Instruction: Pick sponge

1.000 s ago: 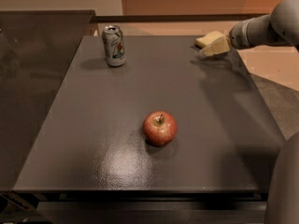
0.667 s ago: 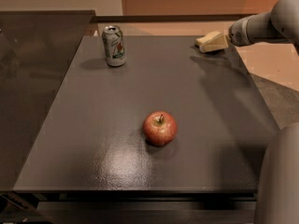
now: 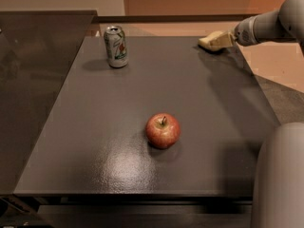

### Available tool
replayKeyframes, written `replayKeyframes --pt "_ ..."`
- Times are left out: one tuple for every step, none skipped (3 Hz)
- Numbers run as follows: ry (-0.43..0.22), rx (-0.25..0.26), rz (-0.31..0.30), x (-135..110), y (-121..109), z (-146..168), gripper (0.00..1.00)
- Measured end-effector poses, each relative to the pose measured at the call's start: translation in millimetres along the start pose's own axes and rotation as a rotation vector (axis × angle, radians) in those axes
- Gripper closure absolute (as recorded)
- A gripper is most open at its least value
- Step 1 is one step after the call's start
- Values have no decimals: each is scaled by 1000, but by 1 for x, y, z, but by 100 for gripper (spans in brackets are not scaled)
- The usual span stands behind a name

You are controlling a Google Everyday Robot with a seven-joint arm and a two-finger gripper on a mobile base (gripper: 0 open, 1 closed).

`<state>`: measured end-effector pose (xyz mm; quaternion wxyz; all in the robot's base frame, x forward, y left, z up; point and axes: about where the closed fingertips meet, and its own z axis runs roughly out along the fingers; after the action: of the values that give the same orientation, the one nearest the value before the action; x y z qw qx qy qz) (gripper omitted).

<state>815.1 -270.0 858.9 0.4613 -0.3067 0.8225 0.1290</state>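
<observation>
A pale yellow-cream sponge lies at the far right of the dark table, close to its back edge. My gripper comes in from the right on the grey arm and sits right at the sponge, overlapping its right side. The two are of like colour, and I cannot tell where one ends or whether the gripper holds the sponge.
A red apple sits in the middle front of the table. A green-and-white soda can stands upright at the far left. A grey part of the robot fills the lower right corner. A darker counter adjoins on the left.
The arm and gripper have shifted slightly toward the table's far edge, staying at the sponge. The grey robot part at lower right takes up more of the view. Apple and can are unmoved.
</observation>
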Motion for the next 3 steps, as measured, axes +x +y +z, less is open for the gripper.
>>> replayKeyframes --pt "11 -10 4 4 0 -4 89" --pt "20 -13 1 5 1 -11 100" --pt "23 -10 -5 0 3 -30 100"
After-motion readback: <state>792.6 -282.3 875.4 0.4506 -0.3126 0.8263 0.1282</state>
